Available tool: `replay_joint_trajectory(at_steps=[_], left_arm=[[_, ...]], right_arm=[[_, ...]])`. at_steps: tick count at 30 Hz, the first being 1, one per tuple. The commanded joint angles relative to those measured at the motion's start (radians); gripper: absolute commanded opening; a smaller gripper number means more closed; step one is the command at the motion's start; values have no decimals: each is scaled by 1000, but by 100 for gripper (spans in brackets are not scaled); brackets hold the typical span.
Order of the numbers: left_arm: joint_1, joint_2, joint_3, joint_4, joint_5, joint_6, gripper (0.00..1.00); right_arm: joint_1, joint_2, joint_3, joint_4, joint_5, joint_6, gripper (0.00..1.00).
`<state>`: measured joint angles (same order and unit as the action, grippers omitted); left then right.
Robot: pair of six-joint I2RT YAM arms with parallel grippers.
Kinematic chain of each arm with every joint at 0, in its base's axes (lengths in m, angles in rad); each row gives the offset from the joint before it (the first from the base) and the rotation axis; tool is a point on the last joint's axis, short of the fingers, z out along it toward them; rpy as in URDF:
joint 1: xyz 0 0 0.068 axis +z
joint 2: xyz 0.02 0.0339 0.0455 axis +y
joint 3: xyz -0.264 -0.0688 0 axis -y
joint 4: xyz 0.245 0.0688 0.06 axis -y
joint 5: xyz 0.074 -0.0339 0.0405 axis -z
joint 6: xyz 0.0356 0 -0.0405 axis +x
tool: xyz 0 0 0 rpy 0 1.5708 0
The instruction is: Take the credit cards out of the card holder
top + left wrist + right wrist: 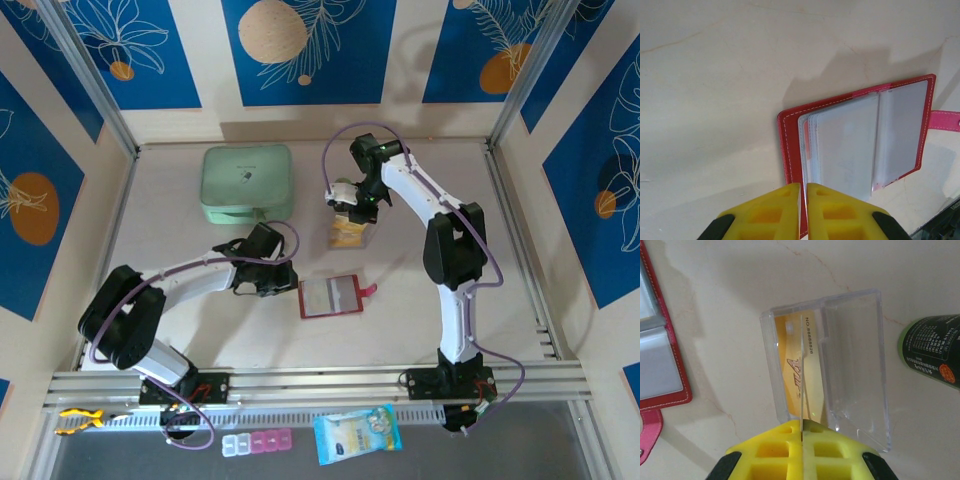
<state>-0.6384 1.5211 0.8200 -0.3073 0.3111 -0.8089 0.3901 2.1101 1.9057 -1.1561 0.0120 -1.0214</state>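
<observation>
From above, the open card holder [330,297] lies on the table [400,335], with the left gripper [283,278] at its left edge. The left wrist view shows that gripper slightly open at the holder's red cover edge. In the right wrist view, the right gripper [802,422] pinches a thin card [801,355] edge-on over the clear tray [860,365], in which a yellow-orange card [790,395] lies.

The card holder [328,297] lies near the table's [400,345] front edge; the tray [855,365], a credit card [790,385] inside, sits behind it.

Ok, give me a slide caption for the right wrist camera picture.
Yellow fingers pinch a thin card edge-on at the clear tray, which holds a yellow card.
</observation>
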Motion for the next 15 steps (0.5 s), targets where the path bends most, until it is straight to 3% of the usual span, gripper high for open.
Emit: replay_joint_trajectory(at_steps=[1,15], left_arm=[[13,10,2,-6,19,12,11],[17,7,-4,1,26,15,10]], right_arm=[[-5,29,22,-7,-25,-17,2],[35,21,-90,-22,-47,28,2]])
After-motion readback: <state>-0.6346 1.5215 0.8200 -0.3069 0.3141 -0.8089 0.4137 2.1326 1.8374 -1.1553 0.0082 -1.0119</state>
